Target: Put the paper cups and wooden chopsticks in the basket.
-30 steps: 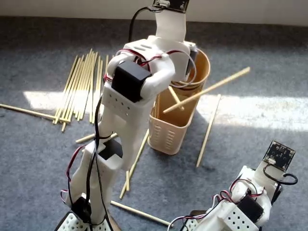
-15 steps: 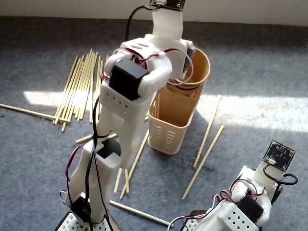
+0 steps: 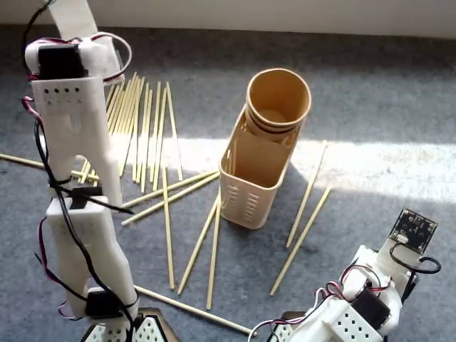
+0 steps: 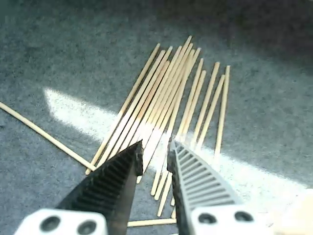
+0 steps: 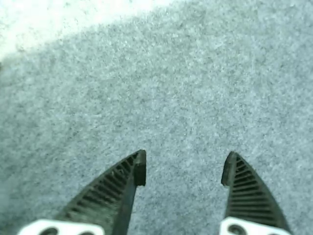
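Note:
A cream plastic basket (image 3: 246,196) stands mid-carpet with nested tan paper cups (image 3: 278,107) upright in its far end. A pile of wooden chopsticks (image 3: 135,121) lies far left; the same chopsticks (image 4: 166,103) fan out under my left gripper (image 4: 156,146), which hangs above them, open by a narrow gap and holding nothing. More loose chopsticks (image 3: 199,246) lie in front of the basket, and two chopsticks (image 3: 303,228) lie to its right. My right gripper (image 5: 183,169) is wide open over bare carpet.
The left arm (image 3: 78,142) stands tall at the left side. The right arm (image 3: 370,299) is folded low at the near right corner. A single long chopstick (image 3: 28,162) lies far left. A sunlit band crosses the grey carpet (image 3: 385,107).
The left arm swung from above the basket to the left, over the chopstick pile. A chopstick that lay across the basket's rim dropped to the carpet on its right. The right arm kept still.

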{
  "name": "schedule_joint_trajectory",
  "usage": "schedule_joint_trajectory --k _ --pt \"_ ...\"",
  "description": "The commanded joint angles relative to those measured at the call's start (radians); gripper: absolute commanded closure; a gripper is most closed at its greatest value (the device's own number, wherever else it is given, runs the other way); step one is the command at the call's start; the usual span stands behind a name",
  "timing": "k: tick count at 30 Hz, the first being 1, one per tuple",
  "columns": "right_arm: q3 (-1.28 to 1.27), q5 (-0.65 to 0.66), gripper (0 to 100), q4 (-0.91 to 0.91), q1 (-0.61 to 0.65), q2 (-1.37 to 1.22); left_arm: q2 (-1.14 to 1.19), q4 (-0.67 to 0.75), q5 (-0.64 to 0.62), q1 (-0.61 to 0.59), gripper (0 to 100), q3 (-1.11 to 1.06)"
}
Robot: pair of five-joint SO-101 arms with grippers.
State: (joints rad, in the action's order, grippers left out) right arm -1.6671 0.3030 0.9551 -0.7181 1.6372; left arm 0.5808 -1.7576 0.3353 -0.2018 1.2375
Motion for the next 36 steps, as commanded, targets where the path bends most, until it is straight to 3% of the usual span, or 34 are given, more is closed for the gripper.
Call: schedule_joint_trajectory --k 1,3,9,13,16,22,25,29,36 --pt "-0.130 -0.008 74.3 0.004 0.008 -0.007 -0.019 -0.005 0.080 -0.088 90 -0.180" --pt "-0.130 -0.008 74.3 0.004 0.008 -0.007 -0.018 -0.005 0.143 -0.120 90 -0.285" --pt "-0.130 -0.008 74.3 0.004 0.008 -0.007 -0.018 -0.003 0.164 -0.191 90 -0.463" --pt "-0.130 -0.008 74.3 0.004 0.005 -0.007 -0.015 -0.003 0.169 -0.242 77 -0.501" --pt "-0.130 -0.008 74.3 0.004 0.004 -0.007 -0.008 -0.005 0.252 -0.272 70 -0.509" --pt "-0.130 -0.008 74.3 0.004 0.004 -0.007 0.047 -0.003 0.367 -0.226 72 -0.498" --pt "-0.130 -0.008 74.3 0.004 0.004 -0.007 0.102 -0.002 0.278 -0.159 75 -0.430" --pt "-0.130 -0.008 74.3 0.004 0.004 -0.007 0.177 -0.009 0.017 -0.081 79 -0.305" --pt "-0.130 -0.008 74.3 0.004 0.004 -0.007 0.306 -0.005 -0.043 -0.070 79 -0.024"
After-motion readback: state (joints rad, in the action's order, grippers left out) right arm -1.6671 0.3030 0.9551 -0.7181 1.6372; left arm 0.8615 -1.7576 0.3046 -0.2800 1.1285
